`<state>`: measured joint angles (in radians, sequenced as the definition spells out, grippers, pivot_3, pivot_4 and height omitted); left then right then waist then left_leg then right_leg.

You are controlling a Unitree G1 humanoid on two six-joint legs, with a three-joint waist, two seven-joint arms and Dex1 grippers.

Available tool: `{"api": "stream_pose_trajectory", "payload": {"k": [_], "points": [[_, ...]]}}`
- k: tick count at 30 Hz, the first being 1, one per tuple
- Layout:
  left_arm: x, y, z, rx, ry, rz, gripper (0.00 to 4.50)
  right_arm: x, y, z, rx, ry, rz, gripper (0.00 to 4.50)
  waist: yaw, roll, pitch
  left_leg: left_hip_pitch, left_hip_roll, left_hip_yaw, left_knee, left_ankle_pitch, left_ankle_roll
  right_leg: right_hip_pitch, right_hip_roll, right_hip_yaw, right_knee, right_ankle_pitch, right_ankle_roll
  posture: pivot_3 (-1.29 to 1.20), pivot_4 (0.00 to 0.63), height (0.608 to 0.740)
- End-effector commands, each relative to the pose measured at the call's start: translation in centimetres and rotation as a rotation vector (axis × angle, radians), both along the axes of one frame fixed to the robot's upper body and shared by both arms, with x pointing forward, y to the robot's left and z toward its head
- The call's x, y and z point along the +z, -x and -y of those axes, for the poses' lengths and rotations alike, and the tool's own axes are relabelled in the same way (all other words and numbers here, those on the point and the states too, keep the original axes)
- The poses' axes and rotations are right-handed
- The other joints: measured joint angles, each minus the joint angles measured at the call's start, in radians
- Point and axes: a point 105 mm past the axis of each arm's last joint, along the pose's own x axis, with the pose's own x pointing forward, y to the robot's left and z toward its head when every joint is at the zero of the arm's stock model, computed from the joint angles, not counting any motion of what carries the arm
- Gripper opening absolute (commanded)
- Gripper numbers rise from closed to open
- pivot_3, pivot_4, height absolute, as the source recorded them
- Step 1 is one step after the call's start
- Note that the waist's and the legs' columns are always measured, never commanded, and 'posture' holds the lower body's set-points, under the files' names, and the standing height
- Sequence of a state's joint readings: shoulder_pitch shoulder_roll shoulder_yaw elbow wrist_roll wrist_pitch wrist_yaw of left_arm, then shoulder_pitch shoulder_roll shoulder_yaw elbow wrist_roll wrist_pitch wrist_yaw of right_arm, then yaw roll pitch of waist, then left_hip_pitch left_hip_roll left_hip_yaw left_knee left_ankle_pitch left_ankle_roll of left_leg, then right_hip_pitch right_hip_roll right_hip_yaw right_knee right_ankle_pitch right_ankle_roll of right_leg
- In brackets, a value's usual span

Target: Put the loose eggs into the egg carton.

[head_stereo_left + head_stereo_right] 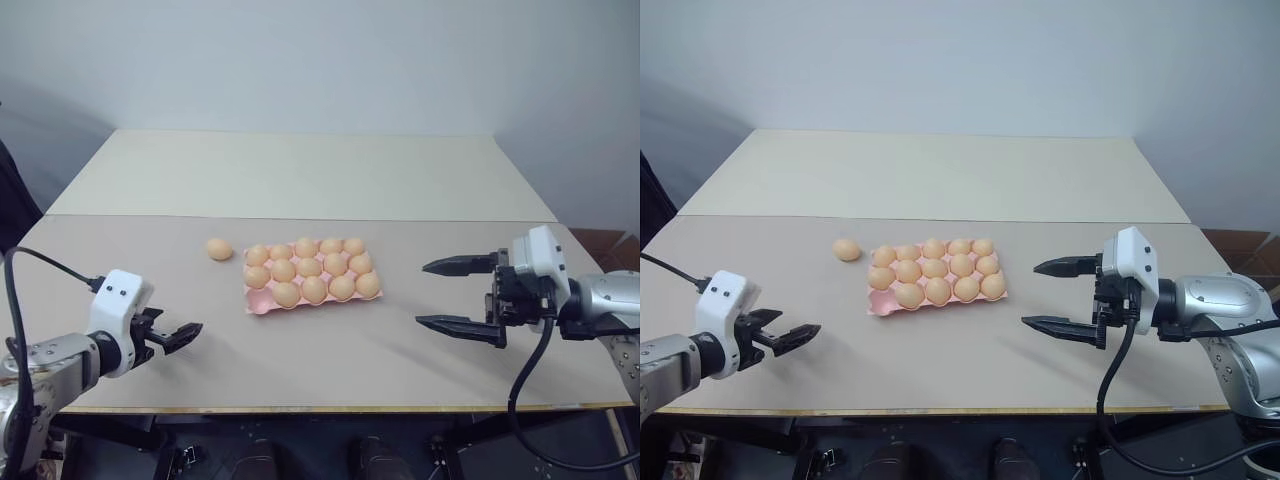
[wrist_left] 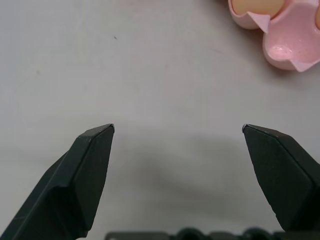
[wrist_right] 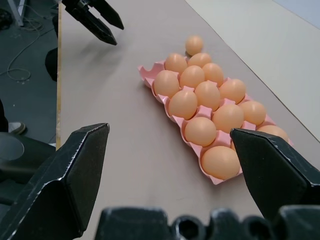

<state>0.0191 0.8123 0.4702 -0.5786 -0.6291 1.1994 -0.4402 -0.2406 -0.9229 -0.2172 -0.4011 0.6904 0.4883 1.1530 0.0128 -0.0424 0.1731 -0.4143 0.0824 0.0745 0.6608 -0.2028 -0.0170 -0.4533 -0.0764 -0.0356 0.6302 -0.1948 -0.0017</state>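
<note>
Pale orange eggs (image 1: 219, 249), pink egg carton (image 1: 259, 302), black gripper (image 1: 463, 296)

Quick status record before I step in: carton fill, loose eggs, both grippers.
egg carton: pink, 14 eggs seated, front-left corner cup empty
loose egg: one, on the table beside the carton's far-left corner
left gripper: open, empty, near the table's front edge
right gripper: open, empty, right of the carton

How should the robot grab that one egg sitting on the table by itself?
Probably from above, with fingers closing on the narrow middle of the loose egg. It lies on its side on the bare table, just left of the egg carton, with free space all around. The open left gripper is nearer.
</note>
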Motion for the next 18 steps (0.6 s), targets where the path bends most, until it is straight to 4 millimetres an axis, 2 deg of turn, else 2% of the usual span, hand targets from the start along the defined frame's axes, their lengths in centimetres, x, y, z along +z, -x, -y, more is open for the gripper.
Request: {"api": "stream_pose_trajectory", "payload": {"k": [1,10,18], "points": [[1.1,-0.1,0.3,-0.023,-0.029,0.061,4.48,1.0,0.4,-0.2,0.014,-0.007,0.047,4.50,0.000,0.000,0.000,0.000,0.000,0.000,0.000,0.000,0.000,0.000,0.000,0.000,0.000,0.000,0.000,0.00,0.150,0.740],[2.2,-0.6,0.5,-0.054,-0.026,0.135,4.48,1.1,0.2,-0.2,0.015,-0.012,0.050,4.50,0.000,0.000,0.000,0.000,0.000,0.000,0.000,0.000,0.000,0.000,0.000,0.000,0.000,0.000,0.000,0.00,0.150,0.740],[4.1,-2.5,0.9,-0.065,-0.011,0.288,4.48,1.2,0.2,-0.3,0.012,-0.019,0.059,4.50,0.000,0.000,0.000,0.000,0.000,0.000,0.000,0.000,0.000,0.000,0.000,0.000,0.000,0.000,0.001,0.00,0.150,0.740]]}}
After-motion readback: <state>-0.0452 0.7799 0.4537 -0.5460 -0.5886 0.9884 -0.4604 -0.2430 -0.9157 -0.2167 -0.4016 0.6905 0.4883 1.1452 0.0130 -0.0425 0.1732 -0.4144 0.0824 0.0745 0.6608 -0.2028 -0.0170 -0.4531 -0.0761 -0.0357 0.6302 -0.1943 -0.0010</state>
